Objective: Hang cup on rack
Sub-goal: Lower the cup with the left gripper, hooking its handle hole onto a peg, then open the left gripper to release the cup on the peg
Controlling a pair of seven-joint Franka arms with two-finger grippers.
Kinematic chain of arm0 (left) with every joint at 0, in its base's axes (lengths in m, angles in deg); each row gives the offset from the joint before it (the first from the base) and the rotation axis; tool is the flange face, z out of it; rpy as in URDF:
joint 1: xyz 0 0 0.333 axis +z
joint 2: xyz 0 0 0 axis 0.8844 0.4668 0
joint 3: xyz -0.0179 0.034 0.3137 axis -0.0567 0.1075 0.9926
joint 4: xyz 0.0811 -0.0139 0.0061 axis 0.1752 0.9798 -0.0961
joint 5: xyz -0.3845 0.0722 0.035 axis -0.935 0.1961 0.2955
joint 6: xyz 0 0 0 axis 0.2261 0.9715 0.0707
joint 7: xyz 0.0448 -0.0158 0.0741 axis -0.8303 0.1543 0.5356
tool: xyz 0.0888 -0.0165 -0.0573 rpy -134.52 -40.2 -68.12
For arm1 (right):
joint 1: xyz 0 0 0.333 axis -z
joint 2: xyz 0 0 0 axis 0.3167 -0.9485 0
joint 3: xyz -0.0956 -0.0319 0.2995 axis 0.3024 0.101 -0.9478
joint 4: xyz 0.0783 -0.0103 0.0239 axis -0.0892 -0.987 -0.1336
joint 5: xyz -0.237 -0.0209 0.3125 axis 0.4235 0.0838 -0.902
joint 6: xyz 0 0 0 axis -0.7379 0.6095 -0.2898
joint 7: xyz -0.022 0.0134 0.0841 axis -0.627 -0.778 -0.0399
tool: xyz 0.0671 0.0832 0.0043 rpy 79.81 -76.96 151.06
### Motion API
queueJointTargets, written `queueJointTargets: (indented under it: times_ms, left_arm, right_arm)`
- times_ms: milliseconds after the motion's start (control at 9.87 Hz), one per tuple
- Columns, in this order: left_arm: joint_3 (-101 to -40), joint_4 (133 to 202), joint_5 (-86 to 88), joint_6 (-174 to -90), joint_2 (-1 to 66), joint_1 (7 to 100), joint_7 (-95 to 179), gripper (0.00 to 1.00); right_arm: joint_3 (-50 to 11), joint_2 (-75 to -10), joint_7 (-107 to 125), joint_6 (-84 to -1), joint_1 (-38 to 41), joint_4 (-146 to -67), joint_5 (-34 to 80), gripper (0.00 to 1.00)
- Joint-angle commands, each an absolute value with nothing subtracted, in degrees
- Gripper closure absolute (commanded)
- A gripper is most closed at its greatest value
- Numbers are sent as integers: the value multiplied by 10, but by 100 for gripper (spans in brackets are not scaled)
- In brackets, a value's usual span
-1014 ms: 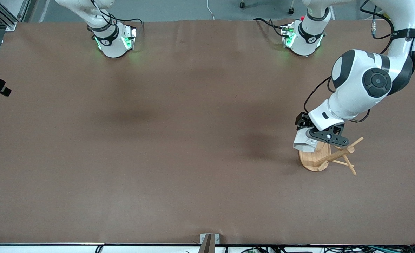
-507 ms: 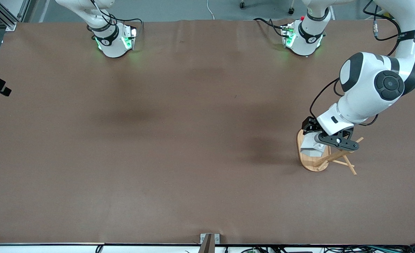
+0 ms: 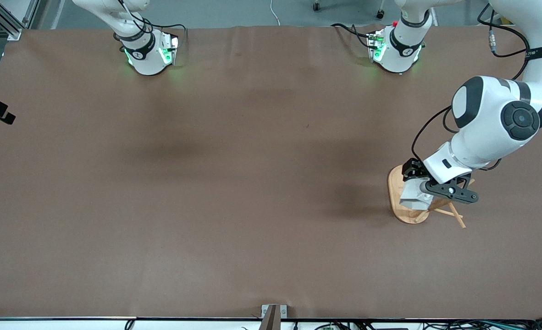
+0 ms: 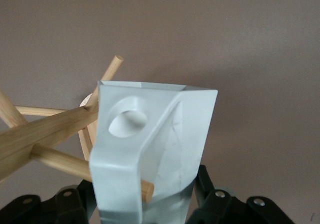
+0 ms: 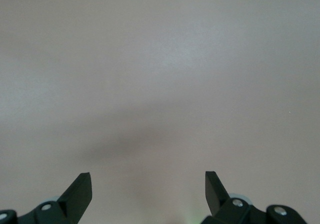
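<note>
White and faceted, the cup [image 3: 415, 198] sits pinched in my left gripper [image 3: 424, 188] over the rack [image 3: 401, 195] at the left arm's end of the table. My left wrist view alone shows a peg [image 4: 75, 162] touching its handle. My right gripper [image 5: 148, 186] waits, fingers spread, holding nothing.

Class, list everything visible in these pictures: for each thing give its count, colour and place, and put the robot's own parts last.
cup: one, white, held in the left gripper over the rack, its handle hole around a peg.
rack: one, light wood, on the table toward the left arm's end.
table: one, brown.
left gripper: one, black, jaws shut on the cup over the rack.
right gripper: one, black, jaws open over bare table, arm waiting.
</note>
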State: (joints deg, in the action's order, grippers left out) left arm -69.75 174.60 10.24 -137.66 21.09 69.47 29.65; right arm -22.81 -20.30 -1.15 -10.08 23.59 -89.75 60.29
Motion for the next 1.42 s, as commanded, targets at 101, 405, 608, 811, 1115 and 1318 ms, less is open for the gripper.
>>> queueJointTargets:
  times_ms: [101, 405, 608, 811, 1115, 1318]
  left_arm:
    - [-683, 1743, 107, -1380, 236, 689, 289, 91]
    - [-682, 1744, 107, -1379, 231, 687, 289, 0]
    - [-682, 1743, 107, -1366, 201, 675, 303, 0]
    - [-682, 1728, 109, -1315, 163, 674, 314, 0]
    - [-650, 1683, 117, -1227, 111, 667, 301, 0]
    - [-651, 1672, 117, -1189, 55, 667, 307, 0]
  right_arm:
    - [-231, -195, -6, -100, 240, -903, 608, 0]
    - [-231, -195, -7, -100, 241, -903, 608, 0]
    - [-231, -195, -7, -99, 240, -904, 608, 0]
    - [-231, -195, -7, -99, 241, -904, 608, 0]
    - [-230, -195, -7, -99, 242, -903, 608, 0]
    - [-231, -195, -7, -101, 242, -904, 608, 0]
